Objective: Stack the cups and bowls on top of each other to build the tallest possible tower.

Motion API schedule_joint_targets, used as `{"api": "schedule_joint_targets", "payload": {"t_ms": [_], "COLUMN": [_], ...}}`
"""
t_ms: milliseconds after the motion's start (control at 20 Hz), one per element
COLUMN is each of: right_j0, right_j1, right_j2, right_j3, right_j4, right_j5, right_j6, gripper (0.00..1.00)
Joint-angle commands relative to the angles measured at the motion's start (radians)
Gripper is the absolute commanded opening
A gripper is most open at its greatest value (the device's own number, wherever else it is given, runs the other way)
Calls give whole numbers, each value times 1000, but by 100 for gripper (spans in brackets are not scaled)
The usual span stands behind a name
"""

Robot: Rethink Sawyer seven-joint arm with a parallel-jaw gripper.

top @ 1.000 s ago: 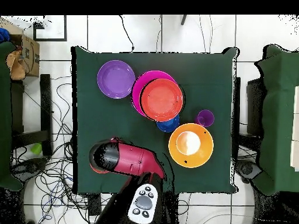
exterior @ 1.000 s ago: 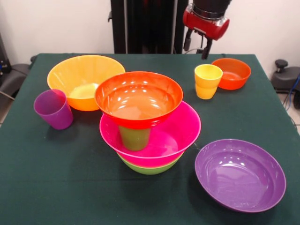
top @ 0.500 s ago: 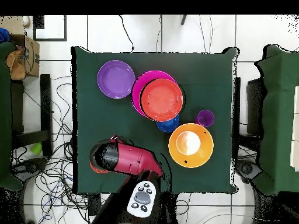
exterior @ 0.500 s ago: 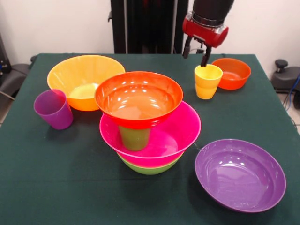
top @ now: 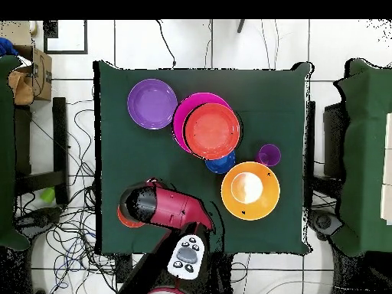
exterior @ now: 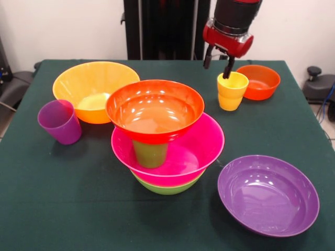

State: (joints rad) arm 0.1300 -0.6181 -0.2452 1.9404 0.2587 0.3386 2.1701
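The tower stands mid-table: a lime green bowl (exterior: 166, 187) at the bottom, a pink bowl (exterior: 204, 144) in it, a green cup (exterior: 151, 153) upright inside, and a large red-orange bowl (exterior: 155, 110) on top. From overhead the red-orange bowl (top: 212, 130) covers most of the pink bowl (top: 182, 115). The yellow cup (exterior: 232, 90) stands upright at the back right. My gripper (exterior: 217, 64) hangs open just above its far rim, one finger over the rim, the other to its left. The arm (top: 164, 207) hides the gripper from overhead.
A small red-orange bowl (exterior: 259, 81) sits right beside the yellow cup. A large orange bowl (exterior: 94, 89) and a purple cup (exterior: 60, 121) stand at the left. A purple bowl (exterior: 268, 194) lies front right. A small blue bowl (top: 222, 163) peeks out beside the tower.
The gripper has come down towards the yellow cup, its fingers now at rim height. The cups and bowls have not moved.
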Motion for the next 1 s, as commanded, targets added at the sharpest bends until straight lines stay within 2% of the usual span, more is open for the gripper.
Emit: {"api": "schedule_joint_targets", "payload": {"t_ms": [50,200,350,600,1000], "right_j0": [12,13,41,54,70], "right_j1": [19,26,38,58,119], "right_j2": [56,72,69,89,70], "right_j3": [-59,-49,-56,-48,-60], "right_j4": [51,65,77,93,103], "right_j5": [1,2,12,-25,-104], "right_j6": [189,192,207,206,200], "gripper": [100,100,100,100,100]}}
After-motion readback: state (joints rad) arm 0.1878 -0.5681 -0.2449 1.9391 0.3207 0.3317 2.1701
